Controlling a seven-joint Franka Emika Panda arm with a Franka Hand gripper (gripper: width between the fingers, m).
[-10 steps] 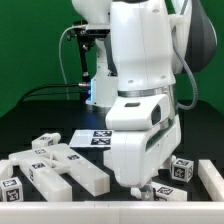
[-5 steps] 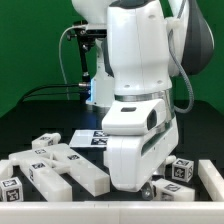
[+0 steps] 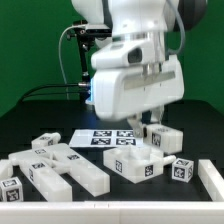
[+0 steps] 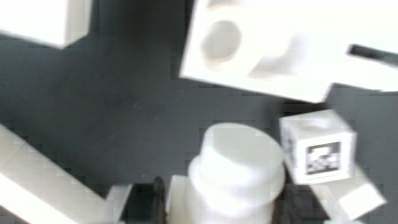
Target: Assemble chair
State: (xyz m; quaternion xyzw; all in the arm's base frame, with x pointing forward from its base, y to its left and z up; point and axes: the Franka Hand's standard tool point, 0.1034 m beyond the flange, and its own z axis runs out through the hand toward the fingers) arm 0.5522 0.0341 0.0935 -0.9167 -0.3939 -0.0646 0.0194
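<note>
Raised clear of the tabletop (image 3: 40, 125) since the earlier frames, the gripper (image 3: 150, 123) is now recorded above the parts; before, it was set low among them near the front edge. A holed block (image 3: 130, 166), previously hidden by the arm, has been uncovered by that lift and is seen lying flat.

Nearest the camera, a white rail (image 3: 110, 212) is noted across the front. Just behind it, on the exterior view's left, a cluster of tagged chair parts (image 3: 50, 168) is found lying loose, several pieces touching. On the exterior view's right, a tagged cube (image 3: 181, 170) is observed near the holed block, not touching it.

Further back, the gripper is seen closed partway on a white bar (image 3: 163, 137), which is held off the tabletop. In the wrist view the rounded end of the white bar (image 4: 231, 170) is seen projecting from the gripper, with the tagged cube (image 4: 317, 150) and the holed block (image 4: 263, 45) below it.

Behind these, the marker board (image 3: 98, 138) is recorded lying flat.
</note>
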